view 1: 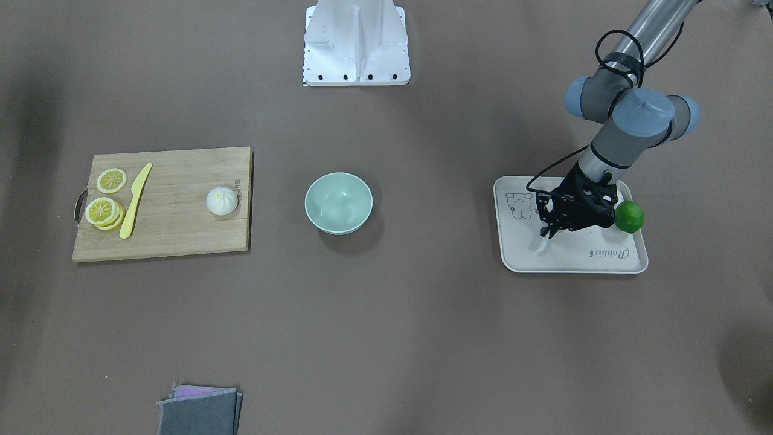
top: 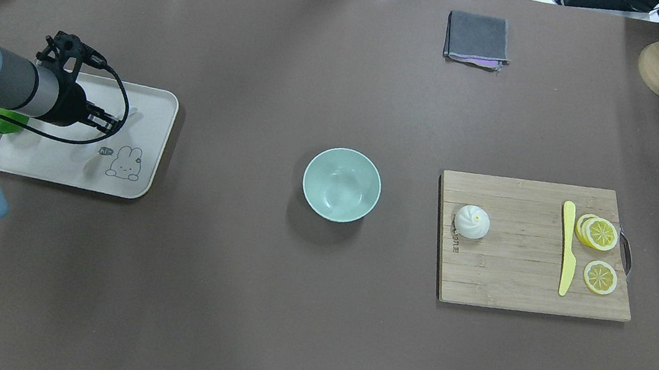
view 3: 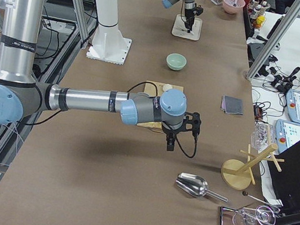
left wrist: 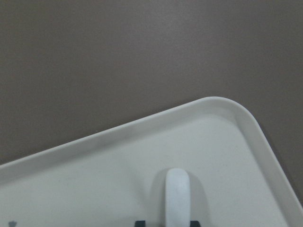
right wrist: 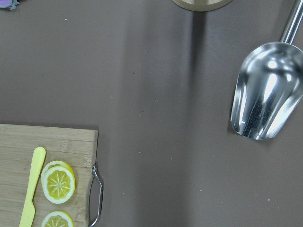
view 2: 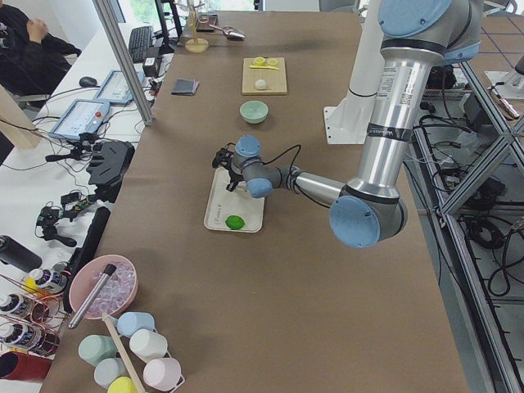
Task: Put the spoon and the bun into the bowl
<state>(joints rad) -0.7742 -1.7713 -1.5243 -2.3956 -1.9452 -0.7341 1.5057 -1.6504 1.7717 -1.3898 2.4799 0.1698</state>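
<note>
We've got bare table [top: 234, 196] between the tray [top: 58, 166] on the left and the bowl [top: 341, 185] at centre, same again between bowl and cutting board [top: 508, 275] on the right. Bowl's mouth is open from above. On the tray the lime [view 1: 629, 216] crowds the left gripper [view 1: 546, 231]. On the board the bun [top: 472, 222] sits well apart from the knife [top: 568, 248] and lemon slices [top: 601, 234].

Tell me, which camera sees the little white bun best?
The overhead exterior view: the bun sits unblocked on the cutting board, pleats and yellow dot clear. The front-facing view shows it nearly as well. Both side views show only a tiny white blob. Neither wrist camera shows it.
</note>
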